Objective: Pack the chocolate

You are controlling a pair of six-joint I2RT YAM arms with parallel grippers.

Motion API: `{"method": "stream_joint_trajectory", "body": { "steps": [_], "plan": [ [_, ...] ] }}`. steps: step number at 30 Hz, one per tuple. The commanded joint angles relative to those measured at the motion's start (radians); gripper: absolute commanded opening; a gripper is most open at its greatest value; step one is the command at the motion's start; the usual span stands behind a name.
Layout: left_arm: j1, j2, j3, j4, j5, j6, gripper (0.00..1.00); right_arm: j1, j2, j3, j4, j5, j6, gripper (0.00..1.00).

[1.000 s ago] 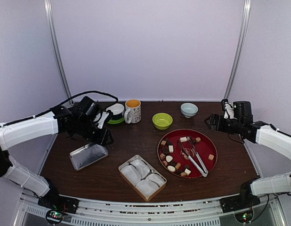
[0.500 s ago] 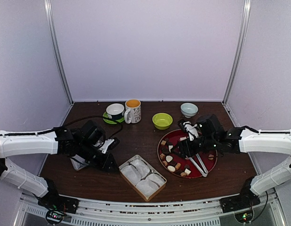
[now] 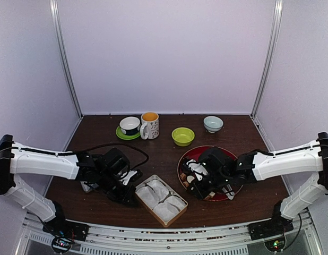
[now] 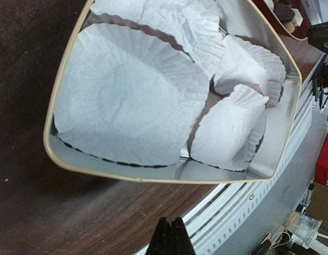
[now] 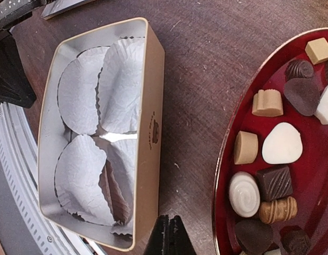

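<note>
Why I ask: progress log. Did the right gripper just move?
Yes: right gripper came left, from beside the pale-blue ceramic bowl to the round red tray.

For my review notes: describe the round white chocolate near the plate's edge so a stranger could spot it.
In the right wrist view, find the red plate and follow its rim nearest the liner-filled tin. The round white chocolate sits there, below a tan cylinder and beside a dark square. It alone carries a spiral swirl; the nearest other white piece is smooth and teardrop-shaped.
</note>
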Motion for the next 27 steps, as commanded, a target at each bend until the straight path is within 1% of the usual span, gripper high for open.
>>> {"method": "stream_joint_trajectory", "body": {
  "steps": [1,6,11,15,18,20,23,27],
  "plan": [
    [-0.002,0.07,0.047,0.081,-0.046,0.012,0.0,0.027,0.065,0.048,-0.003,0.047,0.024,0.0],
    [0.017,0.186,0.127,0.101,-0.098,0.032,0.0,0.026,0.159,0.074,-0.019,0.082,0.077,0.0],
    [0.064,0.219,0.161,0.176,-0.172,-0.029,0.0,0.026,0.203,0.116,-0.029,0.056,0.099,0.0],
    [0.141,0.272,0.176,0.25,-0.157,-0.021,0.0,0.026,0.241,0.169,-0.032,0.051,0.116,0.0],
    [0.191,0.319,0.198,0.294,-0.138,0.0,0.0,0.02,0.267,0.207,-0.041,0.088,0.15,0.0],
    [0.205,0.342,0.213,0.327,-0.133,0.013,0.0,0.004,0.28,0.226,-0.041,0.085,0.17,0.0],
    [0.215,0.372,0.257,0.325,-0.152,0.03,0.0,-0.028,0.279,0.218,-0.004,0.059,0.191,0.0],
    [0.217,0.352,0.277,0.276,-0.207,0.05,0.0,-0.065,0.233,0.206,-0.01,0.095,0.192,0.0]
  ]
}}
